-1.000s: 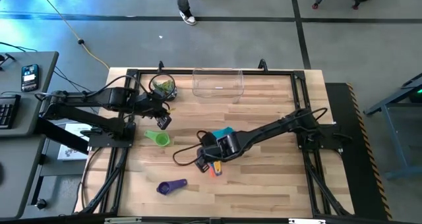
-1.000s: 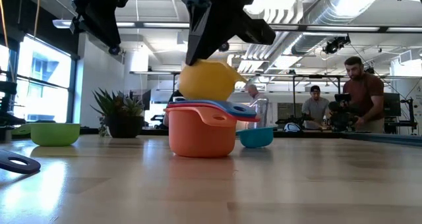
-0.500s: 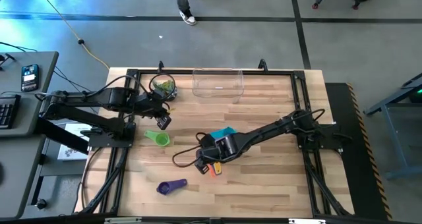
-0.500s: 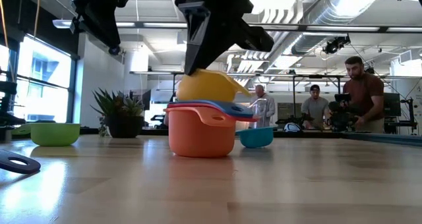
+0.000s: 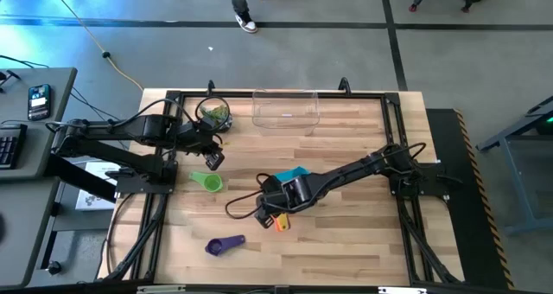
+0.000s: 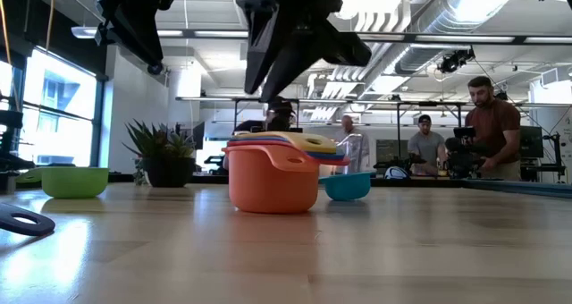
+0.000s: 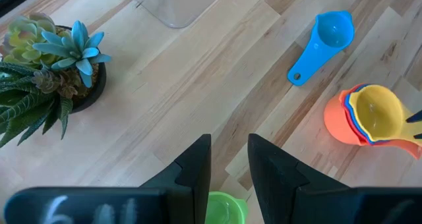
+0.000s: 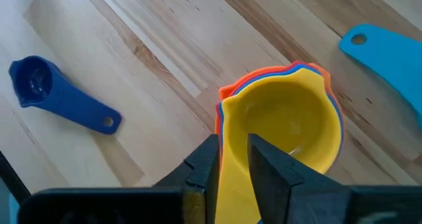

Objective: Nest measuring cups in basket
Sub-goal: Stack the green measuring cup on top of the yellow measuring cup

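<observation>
A stack of 4 measuring cups, yellow on top, stood mid-table; 3 lay apart: teal-blue, green, purple. The right gripper was open astride the yellow cup's handle, while the left gripper, fingers narrowly apart, held nothing near the green cup; 1 basket sat at the far edge

Potted plant at table far-left corner. Phone and keyboard on side desk. People in background.

My fingers hang just above the yellow cup, nested in the orange cup on the bench; teal cup behind.
</observation>
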`<state>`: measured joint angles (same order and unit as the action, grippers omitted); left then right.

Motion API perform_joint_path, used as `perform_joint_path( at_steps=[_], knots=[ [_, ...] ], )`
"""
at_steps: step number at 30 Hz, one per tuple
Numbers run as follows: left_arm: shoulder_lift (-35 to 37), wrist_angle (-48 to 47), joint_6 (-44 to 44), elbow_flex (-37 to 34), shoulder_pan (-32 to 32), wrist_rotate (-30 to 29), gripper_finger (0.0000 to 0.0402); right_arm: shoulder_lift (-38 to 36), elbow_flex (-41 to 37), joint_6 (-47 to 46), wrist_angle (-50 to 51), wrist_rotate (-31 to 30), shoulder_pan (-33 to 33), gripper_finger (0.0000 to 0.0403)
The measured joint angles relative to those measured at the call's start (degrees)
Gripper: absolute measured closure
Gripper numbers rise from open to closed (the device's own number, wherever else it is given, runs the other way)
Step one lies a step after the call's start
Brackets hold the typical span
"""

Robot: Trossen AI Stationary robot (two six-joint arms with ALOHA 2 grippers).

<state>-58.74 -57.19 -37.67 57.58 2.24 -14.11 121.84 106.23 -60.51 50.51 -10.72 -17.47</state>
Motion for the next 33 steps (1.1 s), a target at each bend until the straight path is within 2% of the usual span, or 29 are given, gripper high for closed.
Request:
perform_joint_path(
  at_steps=[3,10,16,25,33],
  knots=[
    [0.0,-0.3,0.9,0.0,0.0,1.3,0.0312,0.0,2.1,1.0,1.1,-1.2,0.0,0.0332],
    [0.0,-5.3,1.9,0.0,0.0,3.2,0.0312,-0.1,9.7,7.4,11.2,-6.3,1.3,0.0332],
    [0.0,-8.9,1.9,0.0,0.0,3.5,0.0312,-0.1,16.5,16.0,18.6,-7.0,3.3,0.0331],
    [0.0,-9.4,-2.7,0.0,0.0,8.1,0.0295,-0.1,28.6,30.4,30.8,-8.7,7.7,0.0331],
    [0.0,-9.3,-5.8,-2.0,-0.1,10.7,0.0252,-6.9,26.5,41.3,34.2,-8.4,13.4,0.0331]
  ],
)
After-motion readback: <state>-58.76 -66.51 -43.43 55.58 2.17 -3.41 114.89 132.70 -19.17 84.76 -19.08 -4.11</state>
